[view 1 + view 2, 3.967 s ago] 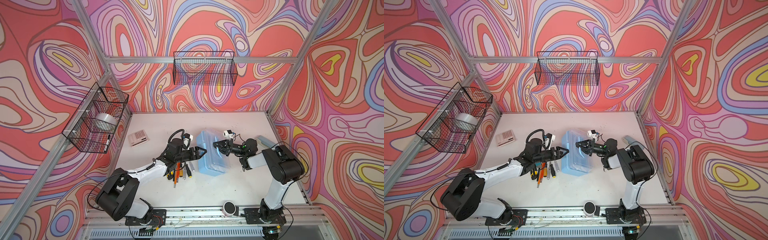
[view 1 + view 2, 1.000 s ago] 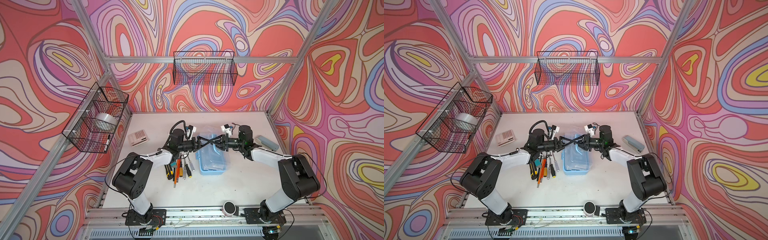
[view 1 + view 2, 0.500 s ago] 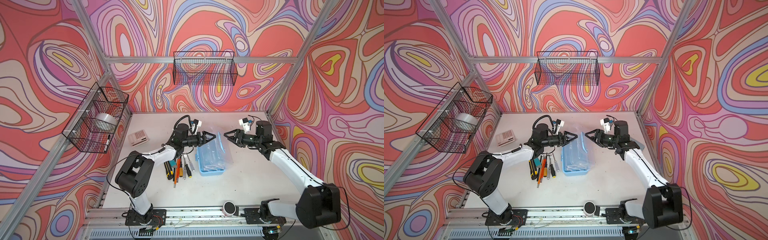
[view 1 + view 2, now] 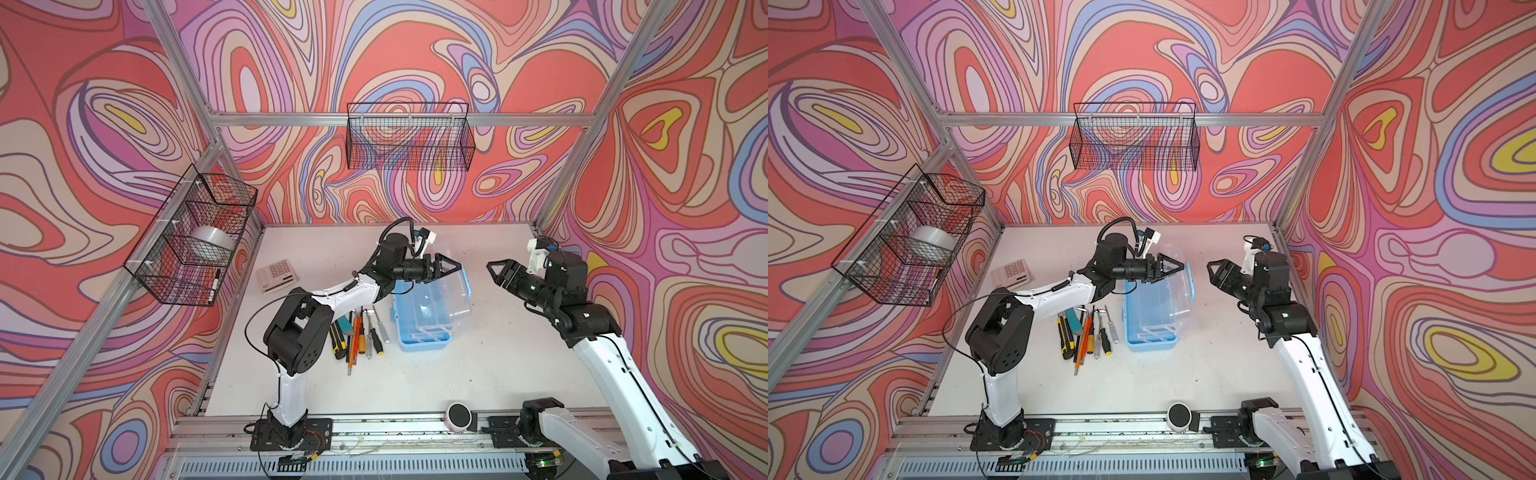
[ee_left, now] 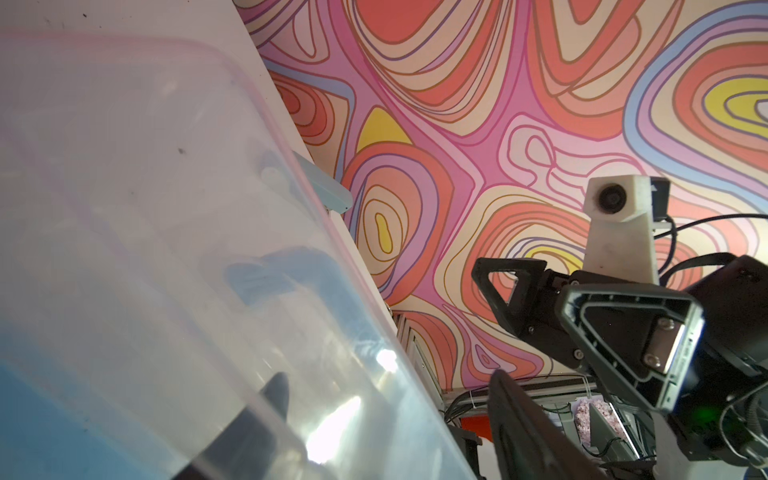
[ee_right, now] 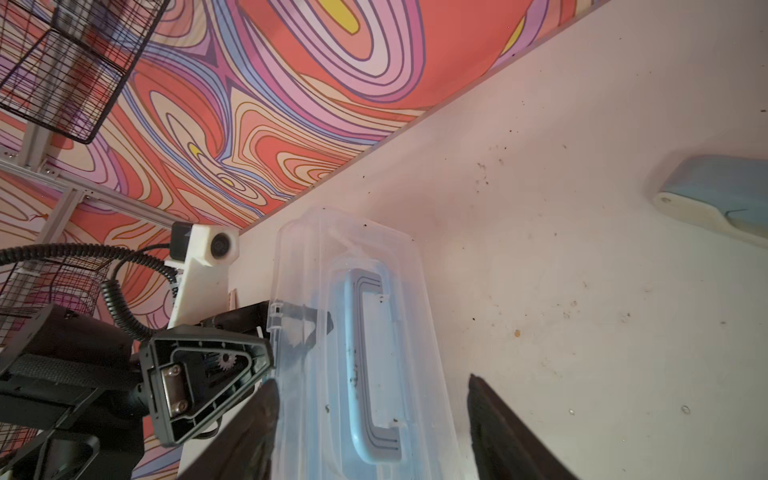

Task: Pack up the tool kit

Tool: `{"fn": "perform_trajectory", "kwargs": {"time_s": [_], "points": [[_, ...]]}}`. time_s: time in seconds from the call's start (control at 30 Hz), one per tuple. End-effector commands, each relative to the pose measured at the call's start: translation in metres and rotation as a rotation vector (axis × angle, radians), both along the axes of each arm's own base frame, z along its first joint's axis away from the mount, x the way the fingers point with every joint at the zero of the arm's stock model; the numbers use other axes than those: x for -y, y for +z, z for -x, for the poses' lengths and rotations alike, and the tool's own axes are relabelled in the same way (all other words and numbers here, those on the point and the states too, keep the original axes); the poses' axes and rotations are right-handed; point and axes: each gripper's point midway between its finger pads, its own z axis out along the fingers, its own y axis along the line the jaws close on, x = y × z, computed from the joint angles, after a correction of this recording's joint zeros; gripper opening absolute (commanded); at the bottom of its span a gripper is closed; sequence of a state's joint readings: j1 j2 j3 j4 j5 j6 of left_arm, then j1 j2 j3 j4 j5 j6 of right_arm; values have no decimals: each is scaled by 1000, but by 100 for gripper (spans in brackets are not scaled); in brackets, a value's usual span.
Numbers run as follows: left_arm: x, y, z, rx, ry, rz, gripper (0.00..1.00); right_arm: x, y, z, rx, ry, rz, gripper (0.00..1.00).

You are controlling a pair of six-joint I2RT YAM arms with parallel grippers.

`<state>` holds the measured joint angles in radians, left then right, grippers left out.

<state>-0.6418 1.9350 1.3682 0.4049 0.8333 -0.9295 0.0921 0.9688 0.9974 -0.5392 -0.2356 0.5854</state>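
— Kit where?
— Blue case point(image 4: 424, 344) mid-desk, clear lid point(image 4: 453, 295) tipped up; tools point(image 4: 369, 332) in a row beside it, twd left edge.
— Jaws?
— My left jaws spread astride lid rim; right jaws spread, empty, nr right edge.
— How best?
— I'd prop lid w/ left, reach right across, lift one tool by its handle.
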Motion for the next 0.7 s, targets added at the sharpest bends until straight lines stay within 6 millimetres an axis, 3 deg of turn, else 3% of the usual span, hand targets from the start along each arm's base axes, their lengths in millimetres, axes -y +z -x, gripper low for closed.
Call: {"fn": "perform_trajectory", "kwargs": {"time_s": [0.0,0.2,0.33,0.67], "points": [[-5,14,3,53,3,-25,78,8,-7,-1,-20,-32,34,74],[-4,36,1,79,7,-8,82,4,-7,-3,-9,-6,35,74],[8,42,1,73,-14,6,83,4,-4,-2,5,-4,35,75],[49,28,-3,34,-65,5,84,0,1,2,33,17,23,74]]}}
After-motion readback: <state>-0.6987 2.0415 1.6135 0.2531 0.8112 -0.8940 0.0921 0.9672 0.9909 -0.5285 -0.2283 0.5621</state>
